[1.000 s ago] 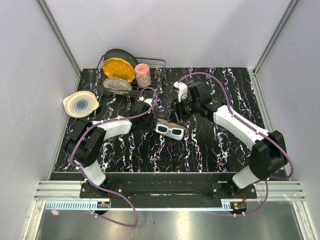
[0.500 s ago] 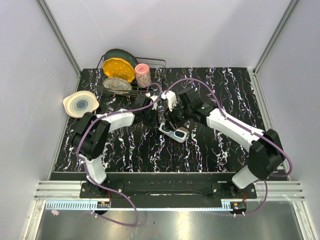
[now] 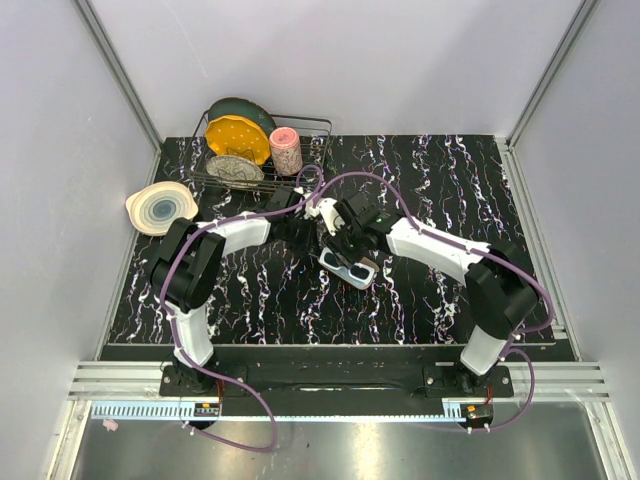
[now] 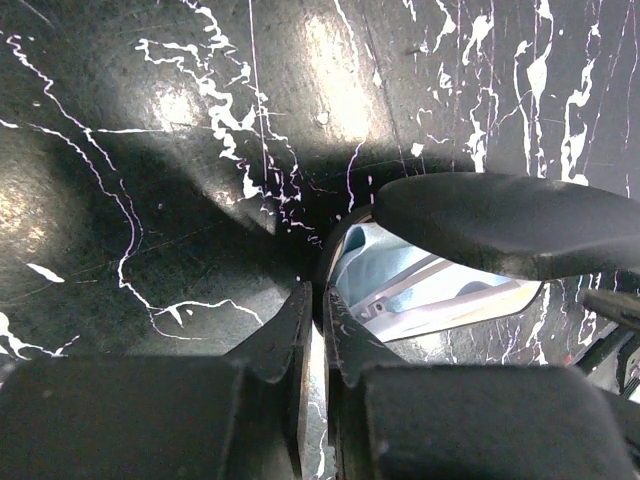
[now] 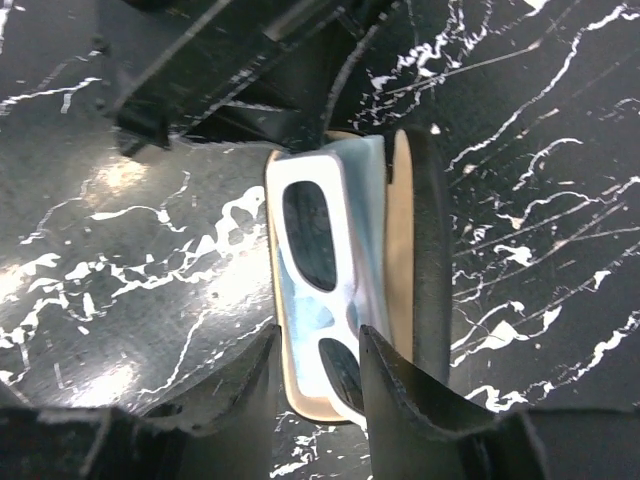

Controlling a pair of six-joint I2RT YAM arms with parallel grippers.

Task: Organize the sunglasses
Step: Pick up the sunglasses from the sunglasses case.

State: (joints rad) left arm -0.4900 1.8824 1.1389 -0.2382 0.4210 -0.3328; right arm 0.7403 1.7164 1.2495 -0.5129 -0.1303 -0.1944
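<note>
The sunglasses (image 5: 325,303) have a white frame. The glasses case (image 5: 428,250) is black, tan inside; the cloth (image 5: 366,175) in it is light blue. Around the case the table (image 5: 150,250) is black, veined white; beyond it, a yellow plate (image 3: 238,138).

Left white-and-black arm (image 3: 240,230) reaching rightward, left black gripper (image 4: 318,330) closed, right white-and-black arm (image 3: 440,248) reaching leftward, right black gripper (image 5: 318,375) parted.

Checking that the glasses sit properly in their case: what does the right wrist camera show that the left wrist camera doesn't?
Right wrist only: the sunglasses, whole white front and both lenses, lying on the blue cloth, with the open right gripper over one end. Both: the left gripper, the lid's black outside, the open case, the cloth, the marbled table.
</note>
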